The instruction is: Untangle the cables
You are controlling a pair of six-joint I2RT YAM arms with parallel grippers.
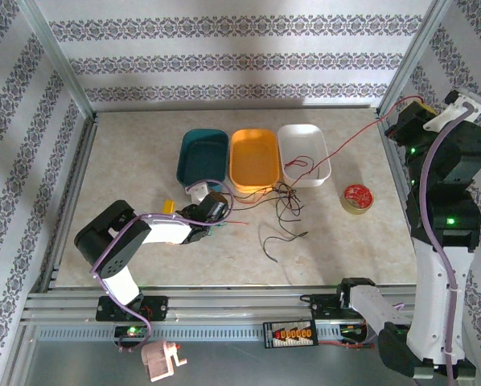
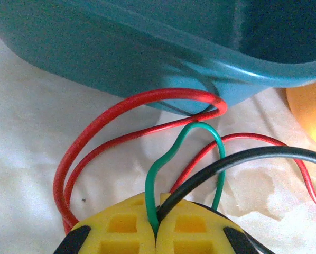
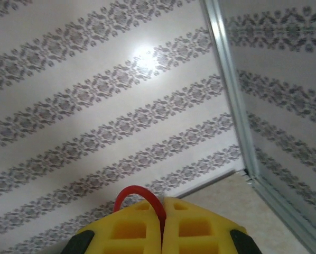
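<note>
A tangle of thin red, green and black cables lies in front of the orange and white bins. My left gripper sits low on the table by the teal bin's near corner. In the left wrist view this gripper is shut on a green cable and a black cable, with red cable loops lying around them. My right gripper is raised high at the far right. It is shut on a red cable, which runs taut down toward the white bin.
A teal bin, an orange bin and a white bin stand in a row at the back. A small red roll sits to the right. A loose black strand lies mid-table. Metal frame rails border the table.
</note>
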